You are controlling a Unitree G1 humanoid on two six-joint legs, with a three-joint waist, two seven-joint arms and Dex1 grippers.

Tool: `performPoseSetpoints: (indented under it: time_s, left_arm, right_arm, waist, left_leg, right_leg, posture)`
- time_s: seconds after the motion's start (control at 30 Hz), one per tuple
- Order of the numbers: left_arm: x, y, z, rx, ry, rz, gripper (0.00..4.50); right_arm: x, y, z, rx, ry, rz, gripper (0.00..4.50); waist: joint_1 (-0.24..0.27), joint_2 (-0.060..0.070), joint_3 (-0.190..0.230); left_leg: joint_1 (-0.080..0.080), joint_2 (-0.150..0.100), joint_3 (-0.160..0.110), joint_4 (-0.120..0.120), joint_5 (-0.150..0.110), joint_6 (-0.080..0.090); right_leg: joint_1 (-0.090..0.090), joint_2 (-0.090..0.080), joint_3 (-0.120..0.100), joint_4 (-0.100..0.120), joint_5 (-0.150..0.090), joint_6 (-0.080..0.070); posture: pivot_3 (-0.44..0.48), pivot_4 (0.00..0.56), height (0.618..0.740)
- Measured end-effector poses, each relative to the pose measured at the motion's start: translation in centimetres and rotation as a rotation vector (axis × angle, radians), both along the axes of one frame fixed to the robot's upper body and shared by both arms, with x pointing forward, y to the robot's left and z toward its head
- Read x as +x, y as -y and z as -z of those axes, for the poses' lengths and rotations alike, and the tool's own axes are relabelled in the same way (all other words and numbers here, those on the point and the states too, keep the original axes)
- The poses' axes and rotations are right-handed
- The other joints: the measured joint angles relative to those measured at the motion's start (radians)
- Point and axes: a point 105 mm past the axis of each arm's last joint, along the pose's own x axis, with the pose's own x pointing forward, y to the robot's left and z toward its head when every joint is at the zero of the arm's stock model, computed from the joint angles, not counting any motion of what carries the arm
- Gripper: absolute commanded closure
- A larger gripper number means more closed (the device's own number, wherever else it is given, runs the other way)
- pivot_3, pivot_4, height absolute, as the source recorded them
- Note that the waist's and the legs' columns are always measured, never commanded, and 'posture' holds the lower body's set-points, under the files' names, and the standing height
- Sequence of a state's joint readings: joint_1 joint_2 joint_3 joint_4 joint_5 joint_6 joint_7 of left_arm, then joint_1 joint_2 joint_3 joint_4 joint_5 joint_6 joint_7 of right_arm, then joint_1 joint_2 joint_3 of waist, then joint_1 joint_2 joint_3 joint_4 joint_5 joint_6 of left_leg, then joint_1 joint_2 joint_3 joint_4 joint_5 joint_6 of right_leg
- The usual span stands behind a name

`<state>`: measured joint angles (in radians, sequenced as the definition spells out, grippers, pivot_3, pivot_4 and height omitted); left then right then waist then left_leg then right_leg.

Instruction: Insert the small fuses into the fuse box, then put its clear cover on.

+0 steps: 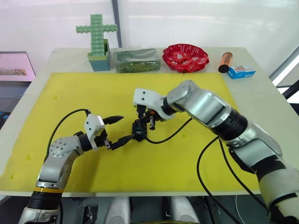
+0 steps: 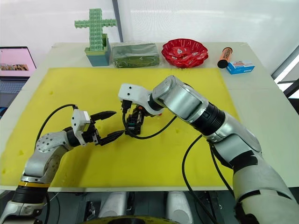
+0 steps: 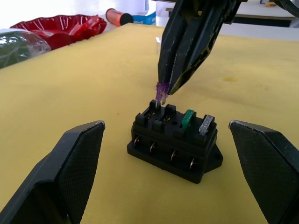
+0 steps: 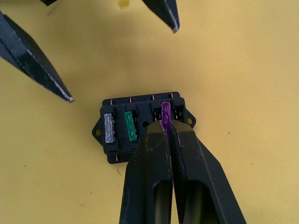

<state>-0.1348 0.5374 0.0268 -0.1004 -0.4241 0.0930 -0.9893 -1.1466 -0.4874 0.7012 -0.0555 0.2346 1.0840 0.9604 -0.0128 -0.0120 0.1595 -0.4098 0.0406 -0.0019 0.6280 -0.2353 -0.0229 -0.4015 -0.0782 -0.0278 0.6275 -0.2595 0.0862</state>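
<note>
**Purple fuse at the end slot: a tilt or a skidding box could spoil the seat**

My right gripper [image 4: 164, 125] is pinched shut on the purple fuse [image 4: 165, 111], holding it right at my fingertips with its blades pointing down at the fuse box [image 3: 174, 145]. The fuse sits at the mouth of the box's end slot, the one farthest from the grey fuse [image 3: 206, 125]. I cannot tell whether its blades have entered the contacts or only touch the rim.

The main risk, as I judge it, is a crooked push. The fuse looks slightly tilted against the slot in the left wrist view, and if I press down like that the blades may catch the slot's edge, bend, or twist out of my grip. A second risk is the box itself: it rests loose on the yellow mat [image 1: 187, 88], so a sideways load could tip or slide it.

My left gripper [image 1: 118, 129] is spread wide with nothing in it, one finger on each side of the box and apart from it, so it gives no bracing yet.

In the box, the green fuse [image 3: 188, 117] stands next to the grey one at the other end, both seated. The slot between the green fuse and the purple one is empty.
</note>
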Motion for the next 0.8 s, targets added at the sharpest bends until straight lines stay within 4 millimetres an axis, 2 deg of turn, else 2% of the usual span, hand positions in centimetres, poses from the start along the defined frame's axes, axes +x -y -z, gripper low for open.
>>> performPoseSetpoints:
  time_s: [0.8]
  left_arm:
    - [0.4,-0.1,-0.2,0.003,0.010,-0.008,0.00]
  right_arm:
    - [0.2,0.5,1.1,-0.026,0.005,-0.015,4.48]
  waist:
    - [0.000,0.000,0.000]
  left_leg:
    - [0.000,0.000,0.000,0.000,0.000,0.000]
  right_leg:
    - [0.000,0.000,0.000,0.000,0.000,0.000]
  posture:
    - [0.000,0.150,0.740]
